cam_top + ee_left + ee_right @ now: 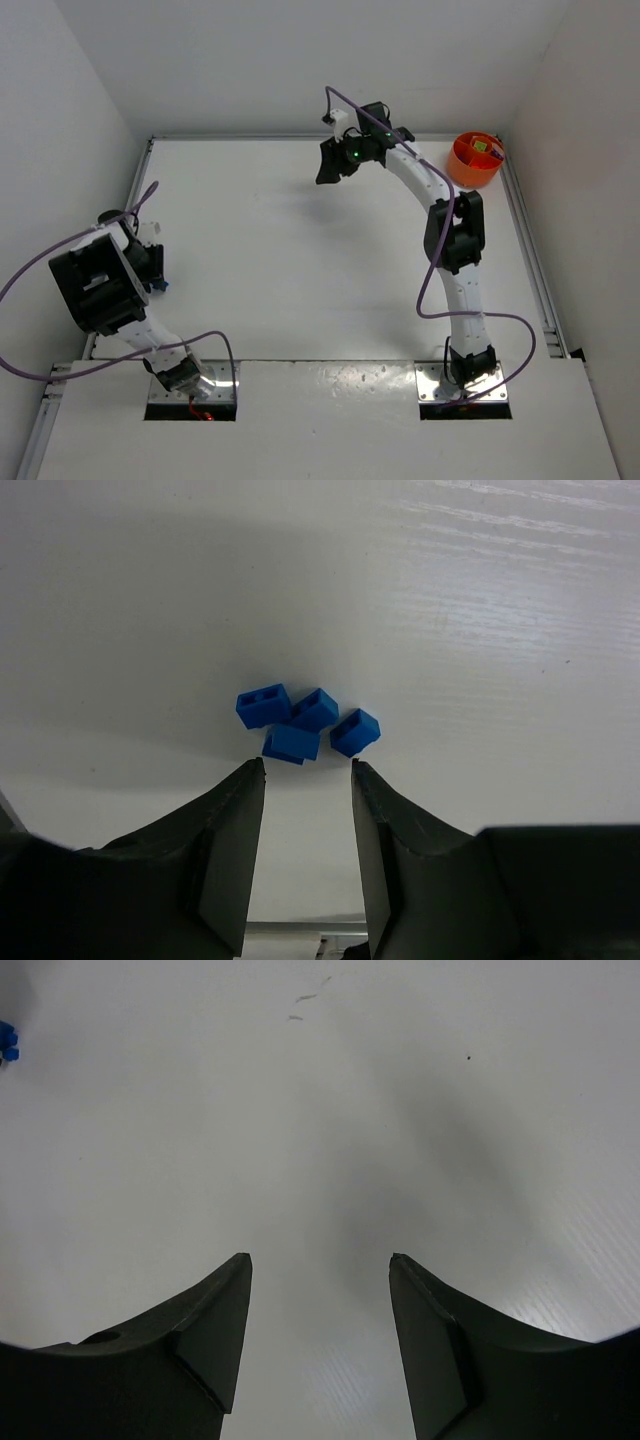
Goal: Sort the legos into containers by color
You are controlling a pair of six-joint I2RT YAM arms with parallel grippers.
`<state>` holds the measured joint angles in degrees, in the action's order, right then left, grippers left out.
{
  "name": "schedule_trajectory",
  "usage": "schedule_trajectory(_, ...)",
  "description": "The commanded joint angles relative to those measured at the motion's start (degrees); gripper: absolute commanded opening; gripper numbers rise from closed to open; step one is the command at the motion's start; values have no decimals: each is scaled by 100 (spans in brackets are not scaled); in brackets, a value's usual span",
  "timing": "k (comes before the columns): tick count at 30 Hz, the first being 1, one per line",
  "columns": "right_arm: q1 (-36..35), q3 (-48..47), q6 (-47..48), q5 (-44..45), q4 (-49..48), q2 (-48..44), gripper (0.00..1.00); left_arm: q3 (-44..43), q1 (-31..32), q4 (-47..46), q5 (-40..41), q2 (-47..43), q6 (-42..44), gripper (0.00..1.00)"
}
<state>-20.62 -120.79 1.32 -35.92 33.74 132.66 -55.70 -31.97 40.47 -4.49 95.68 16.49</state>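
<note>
Several blue legos [300, 725] lie bunched together on the white table, just past the tips of my left gripper [307, 766]. That gripper is open with nothing between its fingers. From above, it [155, 272] sits at the table's left side, with a speck of blue lego [160, 286] beside it. My right gripper [320, 1257] hangs open and empty over bare table, and the blue legos [7, 1042] show at the far left edge of its view. In the overhead view it [330, 165] is at the back middle. The orange container [470, 172] stands in the back right corner, holding small coloured bricks [483, 147].
White walls [90, 100] close in the table on the left, back and right. A metal rail [535, 270] runs along the right edge. Purple cables [430, 300] loop off both arms. The arm bases [465, 375] stand at the near edge.
</note>
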Motion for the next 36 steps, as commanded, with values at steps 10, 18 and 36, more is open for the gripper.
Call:
schedule_trajectory(10,6,258,263,191,80,-496,58,-266,-29,-303,-289,416,-14,44)
schedule_trajectory(18,6,311,316,244,80,-496,58,-266,-29,-470,-395,583,-14,42)
schedule_trajectory(36,6,477,264,183,11,-548,54,-82,498,-584,-1175,391,152,16)
